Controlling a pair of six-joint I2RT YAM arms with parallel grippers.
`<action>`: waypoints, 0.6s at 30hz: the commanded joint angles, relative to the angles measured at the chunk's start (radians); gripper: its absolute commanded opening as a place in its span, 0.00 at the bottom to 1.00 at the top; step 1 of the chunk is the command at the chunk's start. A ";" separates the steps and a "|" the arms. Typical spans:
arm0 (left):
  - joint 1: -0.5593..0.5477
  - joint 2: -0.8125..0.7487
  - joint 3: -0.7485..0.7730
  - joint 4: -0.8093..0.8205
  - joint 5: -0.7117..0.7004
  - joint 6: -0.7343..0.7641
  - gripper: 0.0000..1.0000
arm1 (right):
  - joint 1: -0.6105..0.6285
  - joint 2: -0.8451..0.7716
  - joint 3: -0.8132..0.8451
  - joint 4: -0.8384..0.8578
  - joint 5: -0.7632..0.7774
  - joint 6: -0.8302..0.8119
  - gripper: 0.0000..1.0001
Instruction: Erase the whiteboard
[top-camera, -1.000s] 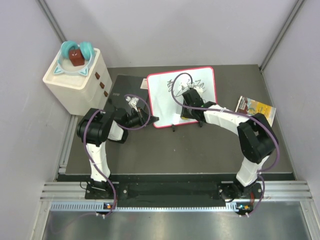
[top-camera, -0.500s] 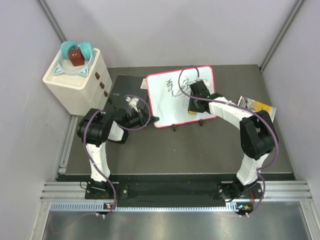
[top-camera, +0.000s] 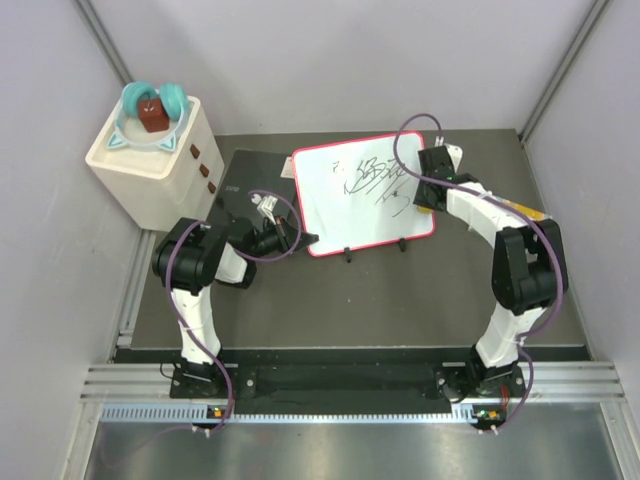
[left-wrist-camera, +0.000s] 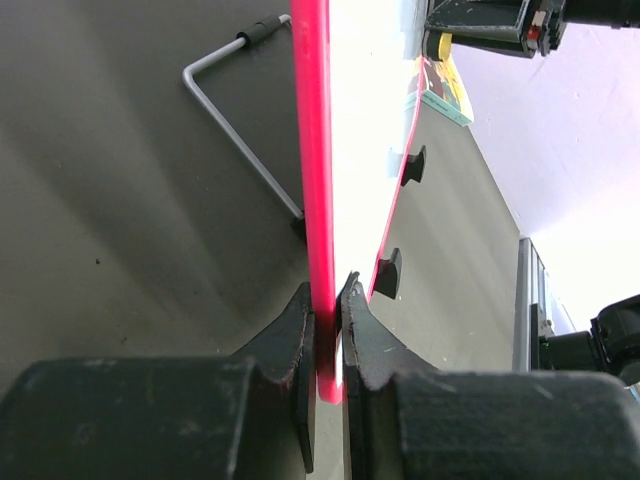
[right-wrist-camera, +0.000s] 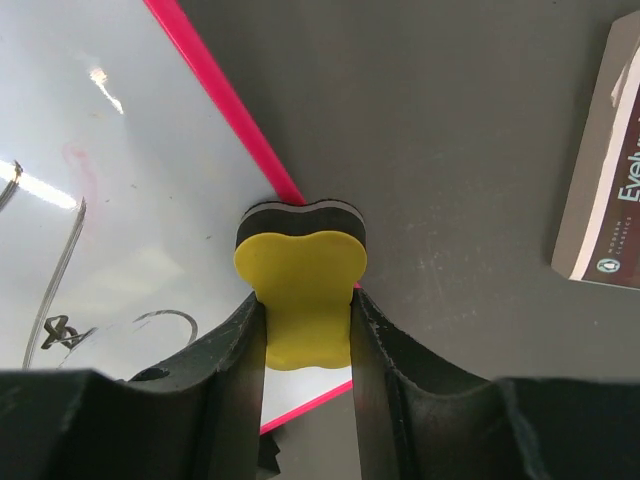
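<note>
The whiteboard (top-camera: 340, 215), white with a red frame, lies at mid-table with black scribbles (top-camera: 378, 180) on its far half. My left gripper (top-camera: 308, 240) is shut on the red frame (left-wrist-camera: 312, 150) at the board's near left corner; both pads pinch the edge in the left wrist view (left-wrist-camera: 328, 300). My right gripper (top-camera: 428, 195) is shut on a yellow-and-black eraser (right-wrist-camera: 300, 260). It holds the eraser over the board's right edge, partly on the white surface (right-wrist-camera: 130, 180) and partly over the table.
A dark grey slab (top-camera: 250, 175) lies left of the board. A white box (top-camera: 150, 160) with teal headphones stands at the far left. A booklet (top-camera: 515, 215) lies right of the right gripper. The board's wire stand (left-wrist-camera: 235, 120) sticks out underneath.
My right gripper has carried the eraser from the middle of the board across to its right edge, uncovering the scribbles. The left gripper and the board have stayed put.
</note>
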 joint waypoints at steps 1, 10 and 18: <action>0.021 0.005 -0.033 -0.096 -0.103 0.119 0.00 | -0.002 0.064 0.015 0.082 -0.026 -0.021 0.00; 0.015 0.002 -0.032 -0.107 -0.109 0.128 0.00 | 0.154 0.051 -0.033 0.115 -0.019 -0.042 0.00; 0.009 -0.006 -0.032 -0.122 -0.118 0.137 0.00 | 0.185 0.156 0.079 0.035 -0.065 -0.061 0.00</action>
